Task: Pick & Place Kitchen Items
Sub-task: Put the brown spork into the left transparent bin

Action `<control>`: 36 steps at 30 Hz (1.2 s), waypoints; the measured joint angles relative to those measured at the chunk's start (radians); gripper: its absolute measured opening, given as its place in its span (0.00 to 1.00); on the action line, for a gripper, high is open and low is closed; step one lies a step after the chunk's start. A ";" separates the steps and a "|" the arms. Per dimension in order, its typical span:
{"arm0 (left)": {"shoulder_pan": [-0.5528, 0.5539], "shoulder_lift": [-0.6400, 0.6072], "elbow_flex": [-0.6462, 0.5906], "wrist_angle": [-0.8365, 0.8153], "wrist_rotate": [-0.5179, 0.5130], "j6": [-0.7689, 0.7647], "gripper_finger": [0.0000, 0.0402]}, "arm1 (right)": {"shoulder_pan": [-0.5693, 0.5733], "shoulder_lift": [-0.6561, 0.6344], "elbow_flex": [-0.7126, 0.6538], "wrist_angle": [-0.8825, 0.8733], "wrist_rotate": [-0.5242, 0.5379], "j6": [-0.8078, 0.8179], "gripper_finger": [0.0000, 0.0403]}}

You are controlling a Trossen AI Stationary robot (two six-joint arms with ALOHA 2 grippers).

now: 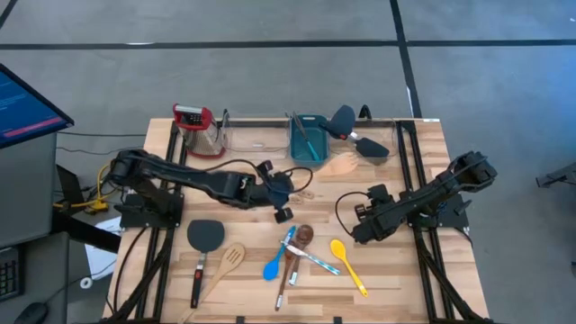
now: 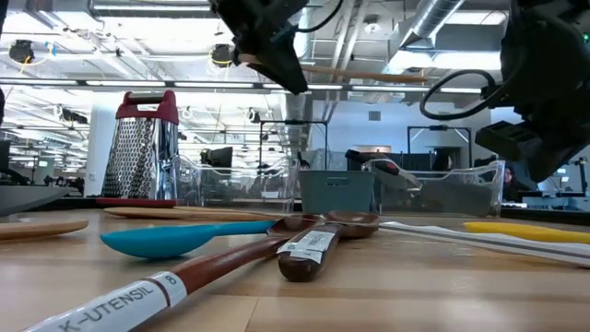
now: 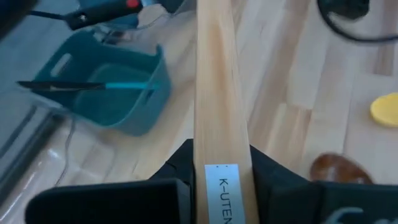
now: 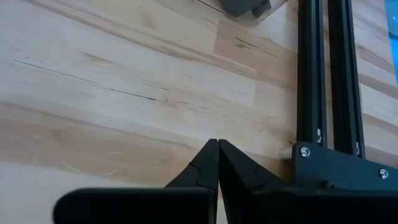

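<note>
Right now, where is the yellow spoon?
In the high view the yellow spoon lies on the table's front right part, just right of the dark-brown wooden spoon and the blue spoon, below the right gripper.

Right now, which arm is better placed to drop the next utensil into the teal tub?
Left. Its gripper is shut on a pale wooden utensil, raised near the teal tub. The right gripper is shut and empty, over bare table.
</note>
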 joint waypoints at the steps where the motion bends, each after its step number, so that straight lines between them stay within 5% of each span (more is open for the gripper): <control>1: 0.001 -0.010 -0.001 -0.021 -0.015 0.001 0.13 | 0.000 0.000 0.001 0.001 -0.001 0.000 0.00; 6: 0.027 -0.024 -0.001 -0.107 -0.102 -0.003 0.13 | 0.000 0.000 0.001 0.002 -0.002 0.000 0.00; 27: 0.253 -0.036 0.000 -0.394 -0.173 0.040 0.13 | 0.001 0.000 0.001 0.050 0.000 -0.011 0.01; 36: 0.315 -0.189 -0.116 -0.370 -0.179 0.074 0.13 | 0.021 0.000 -0.013 0.089 0.001 -0.010 0.01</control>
